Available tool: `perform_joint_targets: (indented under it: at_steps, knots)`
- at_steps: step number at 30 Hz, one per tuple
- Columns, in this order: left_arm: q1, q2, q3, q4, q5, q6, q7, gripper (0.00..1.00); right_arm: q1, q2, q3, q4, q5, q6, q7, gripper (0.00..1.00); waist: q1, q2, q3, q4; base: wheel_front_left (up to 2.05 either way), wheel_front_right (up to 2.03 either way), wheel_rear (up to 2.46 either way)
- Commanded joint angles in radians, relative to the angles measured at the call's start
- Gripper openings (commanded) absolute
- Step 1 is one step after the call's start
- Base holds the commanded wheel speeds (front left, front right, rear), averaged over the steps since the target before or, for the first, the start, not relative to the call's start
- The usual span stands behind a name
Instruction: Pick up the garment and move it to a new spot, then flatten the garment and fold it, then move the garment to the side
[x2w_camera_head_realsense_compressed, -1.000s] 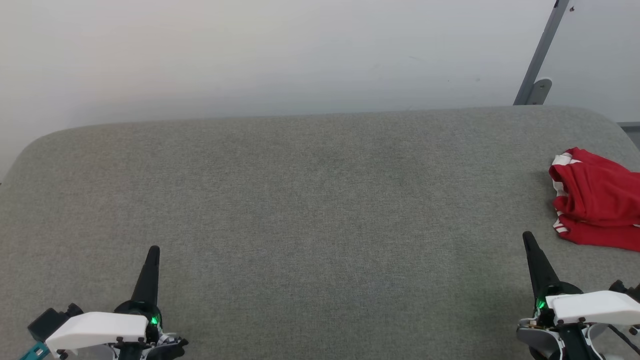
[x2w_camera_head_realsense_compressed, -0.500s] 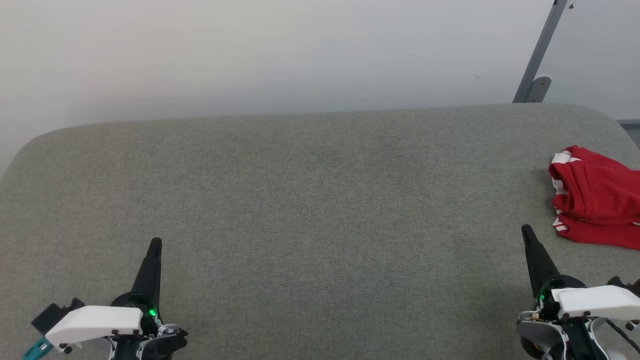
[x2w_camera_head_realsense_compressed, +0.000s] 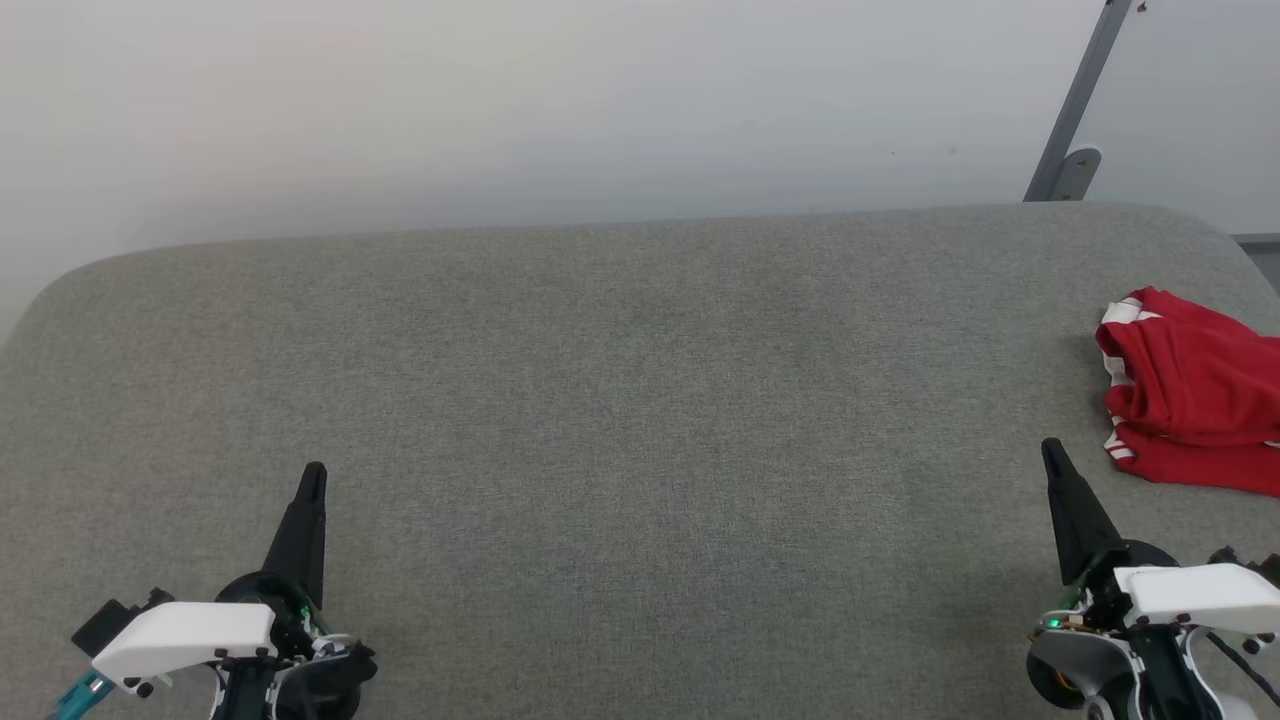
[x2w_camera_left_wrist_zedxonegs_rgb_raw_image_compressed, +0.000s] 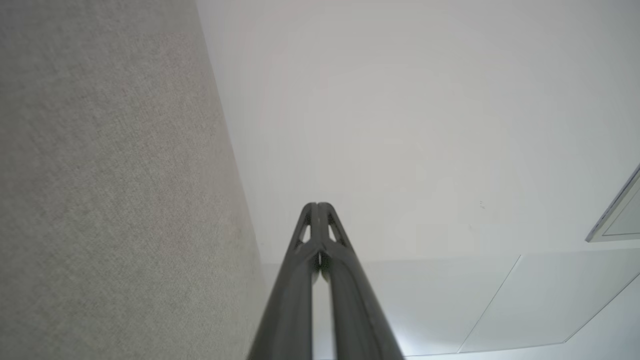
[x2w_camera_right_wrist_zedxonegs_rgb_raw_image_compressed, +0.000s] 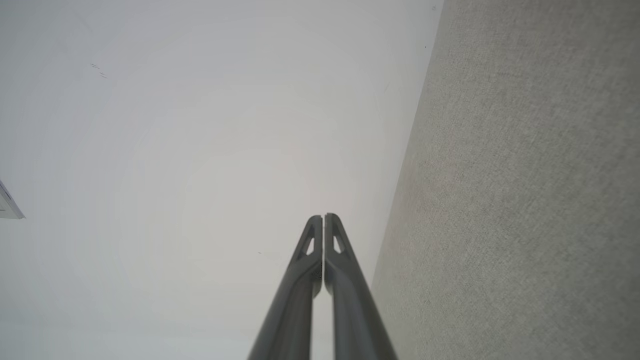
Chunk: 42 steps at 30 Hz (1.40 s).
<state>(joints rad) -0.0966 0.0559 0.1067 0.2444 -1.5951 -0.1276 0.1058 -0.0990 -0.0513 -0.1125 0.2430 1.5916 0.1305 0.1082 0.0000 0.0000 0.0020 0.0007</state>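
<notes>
Head view: garment (x2w_camera_head_realsense_compressed: 1190, 400) lies folded at right frame edge on grey cushion (x2w_camera_head_realsense_compressed: 640, 400), likely set aside. Both jaws pressed together, empty: left gripper (x2w_camera_head_realsense_compressed: 313, 475) lower left, right gripper (x2w_camera_head_realsense_compressed: 1050, 450) lower right, parked clear of it.

Folded bright-red fabric garment (x2w_camera_head_realsense_compressed: 1195, 395) w/ white striped sleeve ends: right part cut off by head view's right edge; folded, so full shape can't be told. Dark-fingered left gripper (x2w_camera_head_realsense_compressed: 313, 472) & right gripper (x2w_camera_head_realsense_compressed: 1051, 448): bodies cut by bottom edge. Slanted grey metal post (x2w_camera_head_realsense_compressed: 1085, 95) runs off the top. Grey woven-fabric padded surface (x2w_camera_head_realsense_compressed: 640, 400) cut at left, right & bottom.
</notes>
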Motion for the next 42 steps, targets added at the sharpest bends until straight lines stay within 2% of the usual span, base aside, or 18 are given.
perform_joint_targets:
  at_steps: [1,42]
  knots:
    - [-0.019,-0.003,0.005,0.001,-0.017,-0.005,0.007,0.00,-0.016,0.002,-0.003,0.003,0.019,0.000,0.009,0.00,0.0000,0.0000,0.001,0.000,0.00,0.00,0.00]
    - [-0.019,-0.005,0.007,0.002,-0.019,-0.006,0.009,0.00,-0.013,0.002,-0.003,0.003,0.023,0.000,0.008,0.00,0.0000,0.0000,0.001,-0.001,0.00,0.00,0.00]
